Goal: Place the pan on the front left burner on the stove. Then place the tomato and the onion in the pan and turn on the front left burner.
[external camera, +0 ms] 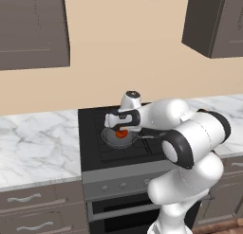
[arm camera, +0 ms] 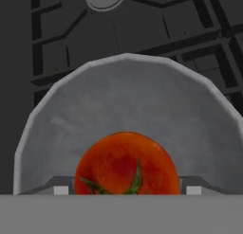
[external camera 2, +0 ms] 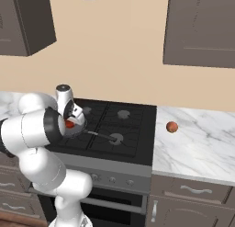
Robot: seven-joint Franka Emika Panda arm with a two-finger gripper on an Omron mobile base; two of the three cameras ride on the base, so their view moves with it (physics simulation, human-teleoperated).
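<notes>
Now tomato (arm camera: 126, 163) in pan (arm camera: 128, 95), claw (arm camera: 124, 190) spread around it.

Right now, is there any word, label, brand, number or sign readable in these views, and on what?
None: no readable text anywhere.
The stove front panel carries small knobs, with no legible markings.
The pan, tomato and onion bear no labels.

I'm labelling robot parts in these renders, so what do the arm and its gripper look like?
The arm is built of smooth, rounded glossy white segments with dark grey to black bands at the joints. A short white cylinder with a dark cap tops the wrist. The gripper has a white body with dark trim; in the hand view its finger tips show as small pale grey blocks. No cables or markings are visible.
</notes>
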